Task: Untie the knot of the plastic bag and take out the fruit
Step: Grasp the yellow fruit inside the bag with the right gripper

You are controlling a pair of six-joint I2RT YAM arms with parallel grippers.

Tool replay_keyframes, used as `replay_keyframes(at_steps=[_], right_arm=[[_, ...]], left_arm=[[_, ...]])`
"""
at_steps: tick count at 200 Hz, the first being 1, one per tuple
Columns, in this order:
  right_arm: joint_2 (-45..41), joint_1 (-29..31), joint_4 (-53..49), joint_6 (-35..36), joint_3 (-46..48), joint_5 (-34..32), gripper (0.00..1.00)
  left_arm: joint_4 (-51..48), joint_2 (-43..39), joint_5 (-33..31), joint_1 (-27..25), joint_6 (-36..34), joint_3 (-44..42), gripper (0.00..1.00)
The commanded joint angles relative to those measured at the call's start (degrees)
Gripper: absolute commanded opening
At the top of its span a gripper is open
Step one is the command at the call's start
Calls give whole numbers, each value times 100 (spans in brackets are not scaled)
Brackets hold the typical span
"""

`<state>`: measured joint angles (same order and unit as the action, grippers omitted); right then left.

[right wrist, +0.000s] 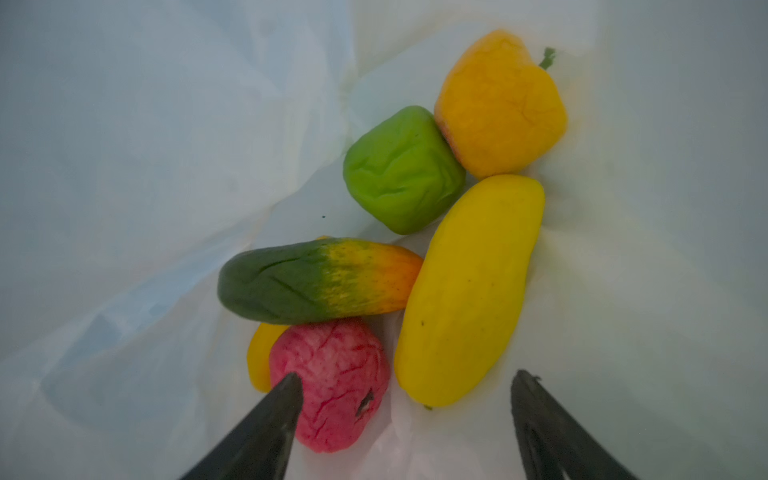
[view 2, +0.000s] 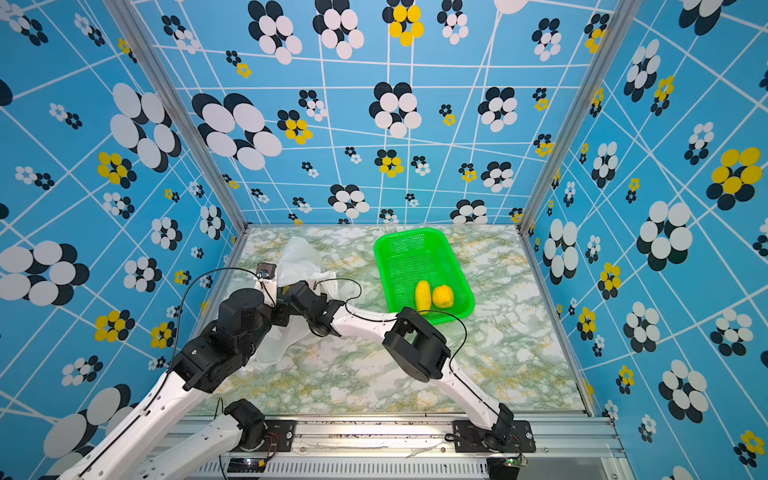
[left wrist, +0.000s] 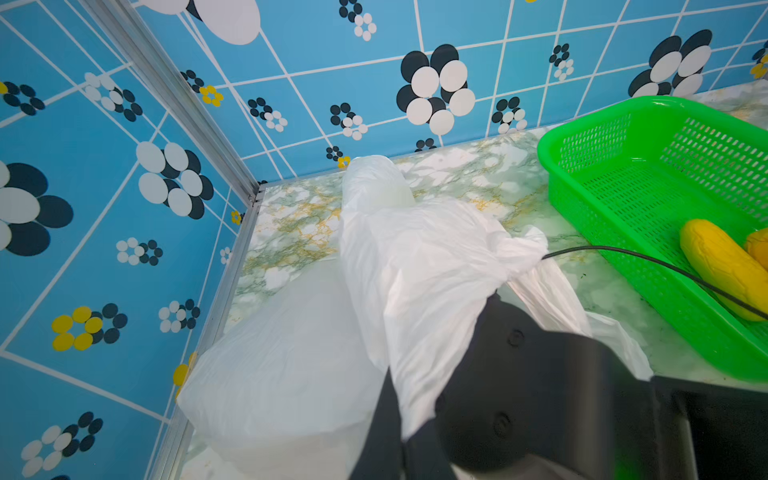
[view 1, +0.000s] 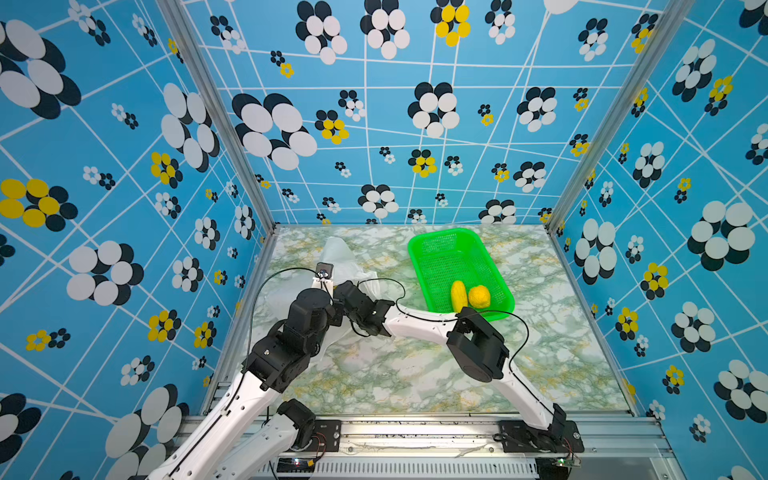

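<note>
1. Right wrist view looks inside the bag (right wrist: 166,124). The right gripper (right wrist: 407,376) is in there with jaws spread wide, grasping nothing. One tip is over the red fruit (right wrist: 332,382), and the other is beside the long yellow fruit (right wrist: 469,291).
2. No knot shows in any view. The bag mouth is open, so I judge the untying done.
3. The left gripper (left wrist: 411,415) is clenched on a fold of the bag, which lies at the table's left rear, near the basket (view 1: 444,232).
4. Two pieces are out, both in the basket: a ribbed yellow piece (view 1: 458,296) and a round orange piece (view 1: 479,296).
5. Six are in the bag:
   - the red fruit
   - the long yellow fruit
   - an orange fruit (right wrist: 500,104)
   - a green fruit (right wrist: 403,170)
   - a green-orange fruit (right wrist: 316,280)
   - a half-hidden yellow fruit (right wrist: 259,357)
6. By my count, two of eight are out and six are left to lift.
</note>
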<state>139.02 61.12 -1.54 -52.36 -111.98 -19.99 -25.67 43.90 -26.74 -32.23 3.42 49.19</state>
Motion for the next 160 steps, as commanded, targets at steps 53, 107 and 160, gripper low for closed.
replay_keyframes(at_steps=[53, 107, 160], right_arm=[[1407, -153, -2046, -256, -2165, -432, 88], [1809, -285, -2218, -239, -2606, -118, 79], [1161, -281, -1826, -31, -1864, 87, 51]], left_arm=[[75, -127, 91, 50, 27, -67, 0], [85, -169, 66, 54, 15, -76, 0], [84, -154, 33, 50, 18, -78, 0]])
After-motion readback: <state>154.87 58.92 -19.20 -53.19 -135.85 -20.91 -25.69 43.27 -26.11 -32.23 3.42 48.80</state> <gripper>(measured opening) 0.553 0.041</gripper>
